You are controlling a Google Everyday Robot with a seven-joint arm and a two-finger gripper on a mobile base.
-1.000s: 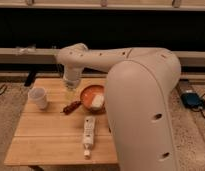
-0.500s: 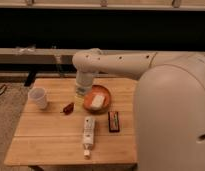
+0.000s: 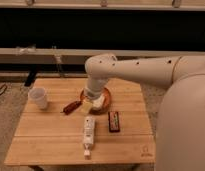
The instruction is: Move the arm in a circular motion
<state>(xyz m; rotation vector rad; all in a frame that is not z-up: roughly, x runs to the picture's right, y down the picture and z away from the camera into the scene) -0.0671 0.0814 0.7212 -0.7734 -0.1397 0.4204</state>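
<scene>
Arm (image 3: 146,72) of glossy white rounded tubes, dotted with small dark holes, reaches from your right over the wooden surface (image 3: 46,145). Its end effector (image 3: 91,98) hangs at the orange bowl (image 3: 108,96); you cannot tell its grip. A white cup (image 3: 38,97) stands apart.

Seemingly no legible text on table (image 3: 51,135) or end effector (image 3: 90,100) above bowl (image 3: 108,98)

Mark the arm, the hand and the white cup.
arm (image 3: 141,72): camera view, middle of the horizontal segment.
hand (image 3: 89,101): camera view, lower end, over the bowl (image 3: 109,96).
white cup (image 3: 39,98): camera view, side wall.
</scene>
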